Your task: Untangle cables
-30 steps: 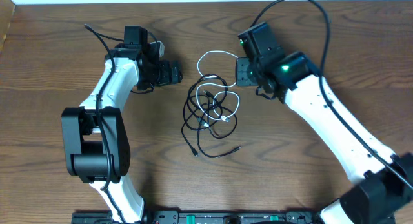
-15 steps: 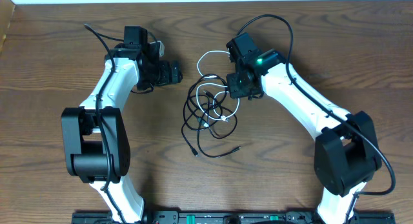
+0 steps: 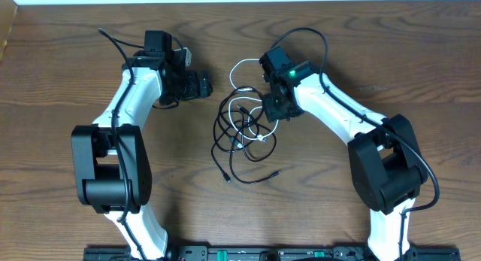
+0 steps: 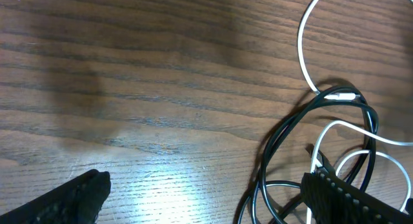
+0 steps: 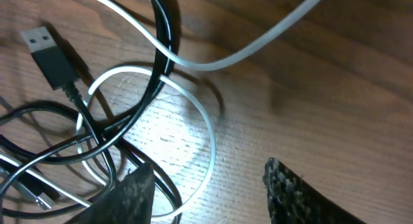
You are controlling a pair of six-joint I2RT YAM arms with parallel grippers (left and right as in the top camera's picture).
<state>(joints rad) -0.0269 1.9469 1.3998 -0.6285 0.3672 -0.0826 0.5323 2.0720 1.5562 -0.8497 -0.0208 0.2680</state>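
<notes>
The right arm has swung in over the last second. Its gripper [image 3: 272,106] now sits at the right edge of the tangle, where a moment ago it hung further out, up and to the right of it. The left gripper [image 3: 201,86] has not moved and waits to the left of the tangle's top, clear of every strand.

The tangle lies where it did, in the middle of the tabletop [image 3: 75,50]. The black cable [image 5: 164,30] is coiled in several loops, and the white cable [image 5: 210,137] is threaded through the upper part, with one loop standing out above the tangle. No strand has shifted, so nothing has been pulled yet.

In the right wrist view the fingers [image 5: 132,195] are partly open and hold nothing, low over the wood. A curve of the white cable runs into the gap between them. Black strands and a black plug [image 5: 51,53] lie further into the tangle. In the left wrist view that gripper is wide and also empty, with the tangle ahead of it and off to one side.

The approach looks finished and the untangling not begun. The white curve between the right fingers seems the likely thing to grasp and draw away from the tangle. A black strand crosses the white one close by, so a pull may drag the whole knot along and free nothing.
</notes>
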